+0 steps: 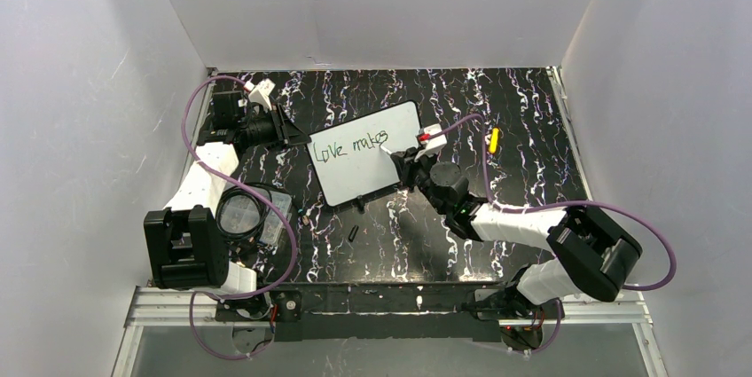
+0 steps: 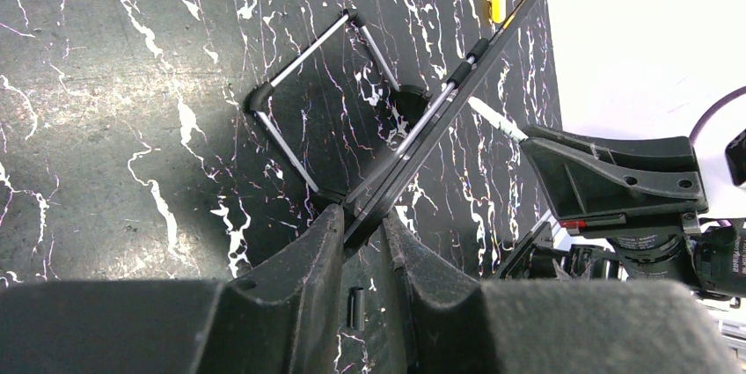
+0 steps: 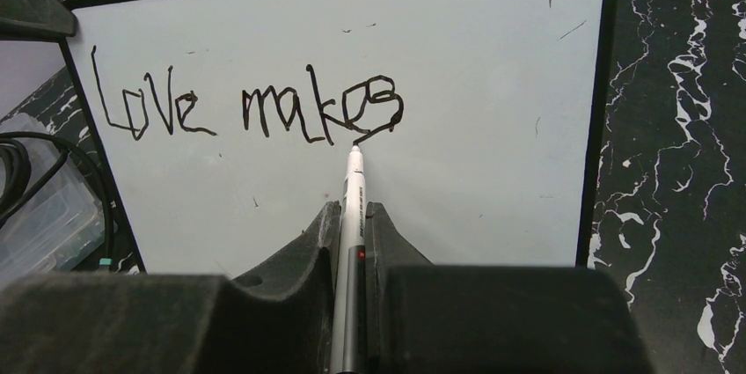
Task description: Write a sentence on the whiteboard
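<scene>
So, starting at the left: there's a clear plastic box (image 1: 277,215) sitting on the black marbled table (image 1: 443,244), right next to the left arm. The left gripper (image 1: 300,136) is reaching toward the right and has its jaws pinched narrow on the left edge of the whiteboard (image 1: 364,173). In its wrist view you see the board edge-on (image 2: 440,114), with the gripper (image 2: 362,220) clamped on the rim from both sides and a thin wire frame (image 2: 303,62) on the table beyond it.

The whiteboard is about mid-table, turned a bit so its right end sits farther back. Whether it's flat or propped up I honestly can't tell from overhead. The writing (image 3: 246,110) so far says "Love makes" in wobbly dark letters along the upper part.

In front of the board there's a small black cap-looking thing (image 1: 353,233) lying loose on the table.

Moving right, the right gripper (image 1: 401,157) comes in from the board's right side with its jaws squeezed on a pale pen (image 3: 354,185). From its own camera the gripper (image 3: 352,216) has the pen pointing straight out, tip touching the board just under the "s".

Further right there's a yellow marker (image 1: 494,139) lying by itself, well away from the board.
</scene>
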{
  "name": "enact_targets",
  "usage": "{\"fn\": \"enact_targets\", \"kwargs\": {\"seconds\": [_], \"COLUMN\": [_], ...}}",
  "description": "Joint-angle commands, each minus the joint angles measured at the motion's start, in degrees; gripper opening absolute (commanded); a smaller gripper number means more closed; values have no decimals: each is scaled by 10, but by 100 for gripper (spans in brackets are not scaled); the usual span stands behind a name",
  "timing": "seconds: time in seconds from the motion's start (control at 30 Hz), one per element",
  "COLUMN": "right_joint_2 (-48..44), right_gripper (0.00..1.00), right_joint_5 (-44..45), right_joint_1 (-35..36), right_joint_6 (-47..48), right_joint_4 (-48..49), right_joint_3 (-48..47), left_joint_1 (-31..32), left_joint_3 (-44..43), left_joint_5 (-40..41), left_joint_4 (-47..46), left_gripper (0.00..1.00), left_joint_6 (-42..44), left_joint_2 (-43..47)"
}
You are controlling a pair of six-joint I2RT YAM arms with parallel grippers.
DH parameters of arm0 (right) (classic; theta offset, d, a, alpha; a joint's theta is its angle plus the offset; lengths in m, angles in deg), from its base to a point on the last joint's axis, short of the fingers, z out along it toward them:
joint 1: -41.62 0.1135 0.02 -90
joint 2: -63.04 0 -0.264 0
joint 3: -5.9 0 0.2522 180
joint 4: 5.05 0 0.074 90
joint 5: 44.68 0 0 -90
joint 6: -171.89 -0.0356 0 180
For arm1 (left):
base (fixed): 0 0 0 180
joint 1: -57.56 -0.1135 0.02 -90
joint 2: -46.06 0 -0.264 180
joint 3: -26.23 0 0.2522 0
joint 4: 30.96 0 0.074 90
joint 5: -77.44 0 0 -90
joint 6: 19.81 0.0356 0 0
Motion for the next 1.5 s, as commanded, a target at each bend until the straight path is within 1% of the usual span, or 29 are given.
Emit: {"fn": "enact_targets", "kwargs": {"seconds": [0.0, 0.2, 0.33, 0.47, 0.6, 0.77, 1.13, 1.47], "right_joint_2": [1, -47, -98, -114, -107, -84, -49, -24], "right_gripper": [1, 1, 1, 1, 1, 1, 1, 1], "right_joint_5": [11, 15, 34, 44, 14, -5, -4, 6], "right_joint_1": [3, 3, 2, -14, -41, -49, -56, -61], "right_joint_6": [-3, 3, 21, 39, 40, 39, 42, 45], "right_joint_4": [6, -22, -63, -92, -87, -64, -14, -2], "right_joint_3": [-4, -4, -4, -13, -17, -24, -34, -43], "left_joint_1": [2, 3, 3, 3, 3, 3, 3, 3], "left_joint_3": [-16, -15, -14, -14, -13, -13, -14, -14], "left_joint_5": [-26, -23, -22, -23, -22, -22, -23, -23], "left_joint_4": [4, 4, 4, 4, 4, 4, 4, 4], "left_gripper": [20, 20, 20, 19, 20, 19, 19, 19], "left_joint_6": [-6, -6, -4, -5, -4, -4, -5, -4], "left_joint_2": [5, 5, 5, 5, 6, 5, 3, 1]}}
